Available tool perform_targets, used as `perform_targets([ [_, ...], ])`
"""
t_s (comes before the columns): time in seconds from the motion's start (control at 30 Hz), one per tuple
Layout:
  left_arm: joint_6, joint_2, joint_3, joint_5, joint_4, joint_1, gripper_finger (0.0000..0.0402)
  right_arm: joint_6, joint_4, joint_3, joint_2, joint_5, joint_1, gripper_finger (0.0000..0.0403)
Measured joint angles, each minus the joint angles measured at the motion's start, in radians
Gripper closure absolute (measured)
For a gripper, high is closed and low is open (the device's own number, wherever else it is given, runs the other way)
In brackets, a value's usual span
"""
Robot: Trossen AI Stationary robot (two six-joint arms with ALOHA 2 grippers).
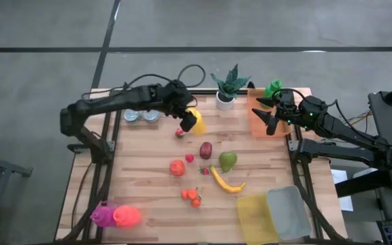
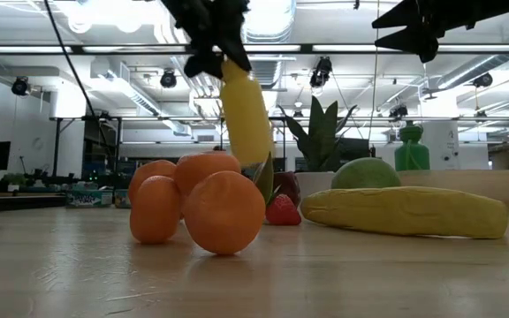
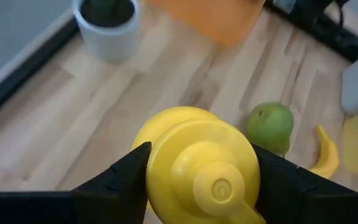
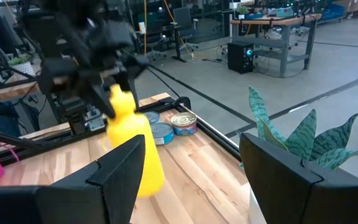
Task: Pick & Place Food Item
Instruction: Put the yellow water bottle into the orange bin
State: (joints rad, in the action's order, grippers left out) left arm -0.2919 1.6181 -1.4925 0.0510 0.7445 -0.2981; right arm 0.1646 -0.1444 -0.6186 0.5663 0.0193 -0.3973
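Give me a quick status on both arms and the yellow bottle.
Left gripper shut on yellow bottle, lifted off the table. Right gripper open, empty, above orange bin. Strawberry directly beneath bottle.

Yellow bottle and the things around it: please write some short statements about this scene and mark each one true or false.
1. The left pincer is shut on the yellow bottle. True.
2. The right pincer holds the green pear. False: its fingers are open and empty above the orange tray; the pear lies on the table.
3. The banana lies beside the pear. True.
4. The potted plant stands inside the orange tray. False: it stands on the table next to the tray.
5. Two tins sit near the left arm. True.
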Motion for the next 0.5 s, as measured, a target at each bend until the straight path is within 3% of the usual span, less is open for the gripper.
perform_targets([
  [0.5, -0.064, 0.128, -0.001, 0.012, -0.040, -0.013, 0.0181, 0.000, 0.000, 0.000, -0.001, 0.000, 0.000, 0.0143],
])
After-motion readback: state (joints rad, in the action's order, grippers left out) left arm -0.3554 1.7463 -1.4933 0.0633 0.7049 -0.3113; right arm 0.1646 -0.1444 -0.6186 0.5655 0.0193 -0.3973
